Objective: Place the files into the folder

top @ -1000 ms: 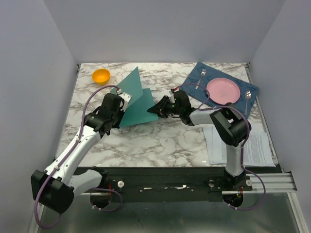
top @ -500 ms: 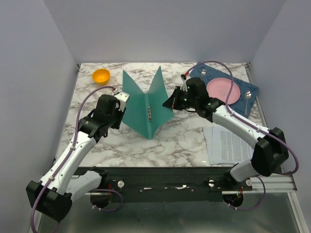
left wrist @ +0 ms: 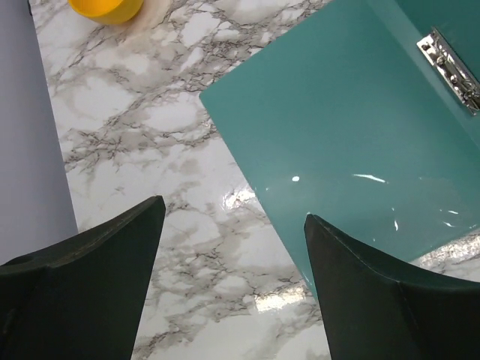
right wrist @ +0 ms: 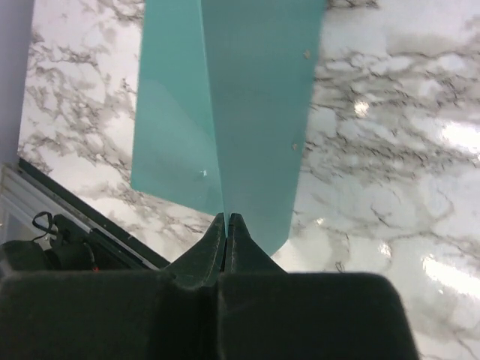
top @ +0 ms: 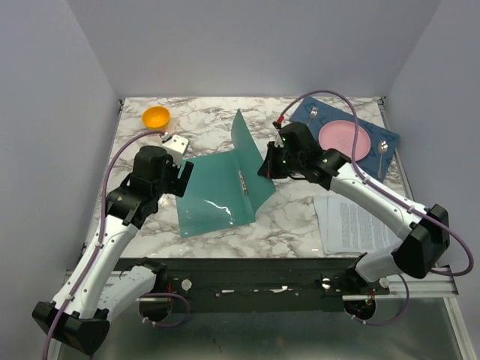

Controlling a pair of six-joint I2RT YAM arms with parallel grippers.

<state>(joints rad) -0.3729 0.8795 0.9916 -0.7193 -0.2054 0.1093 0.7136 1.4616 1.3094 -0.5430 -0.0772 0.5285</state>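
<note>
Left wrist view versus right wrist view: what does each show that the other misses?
Left wrist only: the orange bowl, the metal clip inside the teal folder, and the open left gripper, holding nothing. Right wrist only: the right gripper shut on the edge of the folder's raised cover. Both: the teal folder and the marble table.

The two dark fingers of the left gripper [left wrist: 234, 214] were seen at the bottom edge, spread wide apart, with nothing held between them. Mostly the white, grey-veined marble table [left wrist: 150, 127] was framed in the gap. A thin teal-green folder [left wrist: 360, 142] was laid open with one cover flat on the marble, filling the right side, its near corner pointed towards the upper left. A silver metal clip [left wrist: 452, 69] was fixed to its inner face near the top right. A round orange bowl [left wrist: 105, 7] was cut off at the top left, and a plain grey wall [left wrist: 30, 150] was seen along the left edge.
</note>
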